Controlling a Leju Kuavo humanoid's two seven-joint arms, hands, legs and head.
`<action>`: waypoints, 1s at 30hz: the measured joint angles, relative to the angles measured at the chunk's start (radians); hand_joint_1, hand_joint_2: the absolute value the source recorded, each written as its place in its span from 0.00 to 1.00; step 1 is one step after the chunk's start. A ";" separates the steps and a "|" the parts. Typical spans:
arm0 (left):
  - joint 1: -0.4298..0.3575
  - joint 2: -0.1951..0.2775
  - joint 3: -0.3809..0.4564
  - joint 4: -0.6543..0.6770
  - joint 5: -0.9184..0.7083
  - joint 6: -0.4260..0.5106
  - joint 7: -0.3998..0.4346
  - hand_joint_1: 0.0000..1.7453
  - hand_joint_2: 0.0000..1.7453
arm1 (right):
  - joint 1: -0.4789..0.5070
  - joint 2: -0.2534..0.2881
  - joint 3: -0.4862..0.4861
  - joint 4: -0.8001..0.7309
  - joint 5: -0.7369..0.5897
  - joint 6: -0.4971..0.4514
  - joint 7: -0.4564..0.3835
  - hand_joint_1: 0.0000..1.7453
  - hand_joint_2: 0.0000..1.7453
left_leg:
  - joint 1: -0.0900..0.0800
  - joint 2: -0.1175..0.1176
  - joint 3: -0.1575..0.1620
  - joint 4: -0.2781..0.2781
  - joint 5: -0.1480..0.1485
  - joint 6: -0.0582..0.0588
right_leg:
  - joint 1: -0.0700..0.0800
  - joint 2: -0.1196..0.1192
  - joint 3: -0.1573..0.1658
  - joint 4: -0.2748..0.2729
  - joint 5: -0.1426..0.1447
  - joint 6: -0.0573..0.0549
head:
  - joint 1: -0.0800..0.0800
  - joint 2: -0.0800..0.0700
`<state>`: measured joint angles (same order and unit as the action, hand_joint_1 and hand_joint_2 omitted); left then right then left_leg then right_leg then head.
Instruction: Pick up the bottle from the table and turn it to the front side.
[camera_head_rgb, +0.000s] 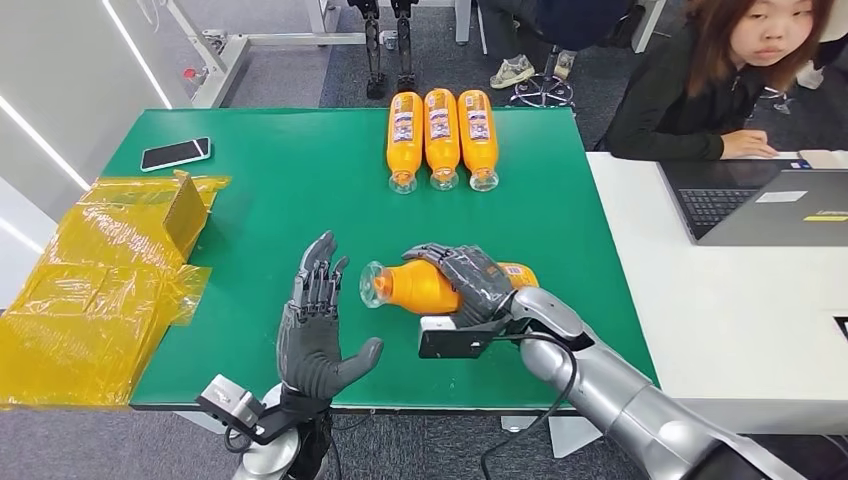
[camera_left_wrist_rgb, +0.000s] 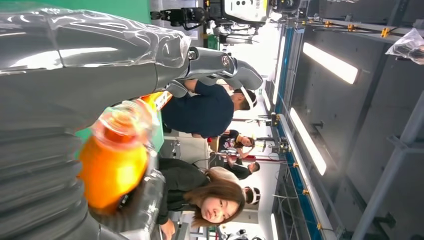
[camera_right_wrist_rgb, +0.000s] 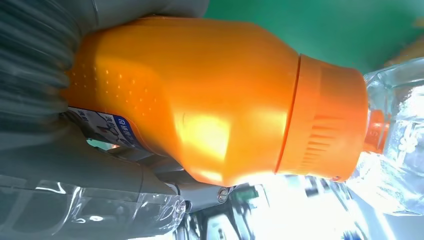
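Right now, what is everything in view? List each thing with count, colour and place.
held bottle: one, orange, lying sideways in the right hand above the near table edge
bottles in a row: three, orange, lying side by side at the far edge
table: one, green
phone: one, dark, far left corner
plastic wrap: yellow, left edge
laptop: one, grey, white side table
person: one, seated at the laptop
left hand: open, beside the held bottle
right hand: gripping the held bottle
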<state>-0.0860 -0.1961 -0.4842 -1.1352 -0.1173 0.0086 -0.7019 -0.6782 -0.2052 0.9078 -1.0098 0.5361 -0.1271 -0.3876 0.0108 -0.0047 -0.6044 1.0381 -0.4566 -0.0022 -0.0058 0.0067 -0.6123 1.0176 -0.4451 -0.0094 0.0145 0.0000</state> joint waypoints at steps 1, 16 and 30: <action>0.000 0.000 0.000 0.000 0.000 -0.003 0.000 0.00 1.00 | 0.021 -0.006 -0.020 -0.033 0.010 -0.005 -0.005 1.00 1.00 | 0.000 0.000 0.000 0.000 0.000 0.000 | 0.000 0.000 0.000 0.000 0.000 0.000 | 0.000 0.000; -0.026 -0.007 0.004 0.003 -0.027 -0.046 0.000 0.00 1.00 | 0.342 -0.047 -0.208 -0.454 0.192 -0.014 0.049 1.00 1.00 | 0.000 -0.001 -0.003 -0.001 -0.001 0.000 | 0.000 -0.001 -0.003 0.000 0.000 0.000 | 0.000 0.000; -0.061 -0.037 0.025 0.024 -0.043 -0.074 -0.002 0.00 1.00 | 0.452 0.034 -0.252 -0.520 0.248 0.021 0.033 1.00 1.00 | 0.000 -0.001 -0.004 -0.001 -0.001 0.000 | 0.000 -0.001 -0.003 0.000 -0.001 0.000 | 0.000 0.000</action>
<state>-0.1467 -0.2328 -0.4593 -1.1108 -0.1605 -0.0654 -0.7034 -0.2267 -0.1711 0.6558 -1.5297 0.7843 -0.1064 -0.3541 0.0109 -0.0052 -0.6085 1.0373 -0.4573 -0.0021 -0.0058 0.0058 -0.6155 1.0179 -0.4457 -0.0095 0.0145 0.0000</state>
